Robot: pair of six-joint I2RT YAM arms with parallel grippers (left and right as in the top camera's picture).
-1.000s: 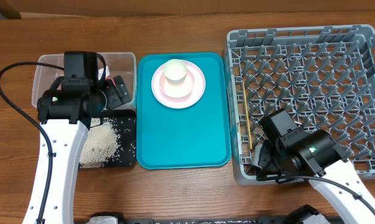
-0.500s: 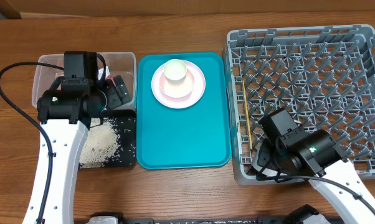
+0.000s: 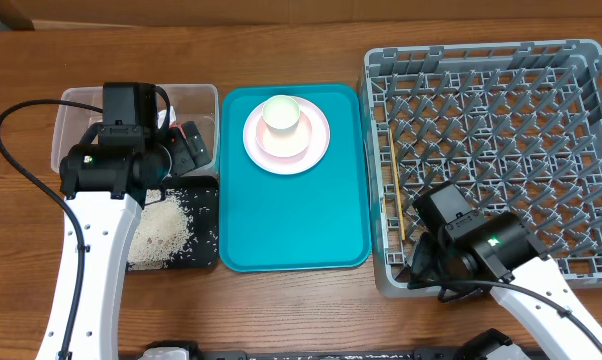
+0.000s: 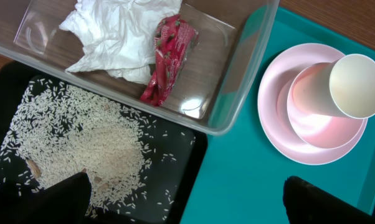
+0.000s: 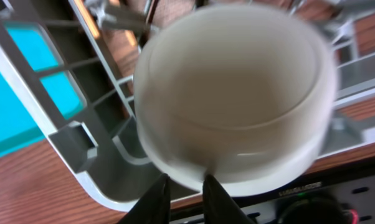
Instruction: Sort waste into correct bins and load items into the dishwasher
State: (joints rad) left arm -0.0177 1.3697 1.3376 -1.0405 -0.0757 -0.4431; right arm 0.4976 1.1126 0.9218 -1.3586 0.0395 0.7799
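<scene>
Hidden overhead beneath the arm, blurred up close, the white bowl (image 5: 234, 93) sits tight in the dish rack's (image 3: 481, 52) 7 o'clock corner, rim beside the part-open right gripper (image 5: 184, 186); the left gripper (image 4: 187, 190) gapes empty.

Tray (image 3: 291, 215) plain teal. On it: pale pink plate (image 3: 308, 150), cream-white cup (image 3: 280, 112). Left of tray: clear tub (image 3: 73, 100) with white napkin (image 4: 122, 34) and shiny red wrapper (image 4: 169, 59); black bin (image 3: 207, 212) speckled with white rice (image 3: 159, 230). Right of tray: grey lattice rack (image 3: 501, 120), tan chopstick (image 3: 394, 185), white bowl (image 5: 234, 93). Table (image 3: 281, 300) brown woodgrain.
</scene>
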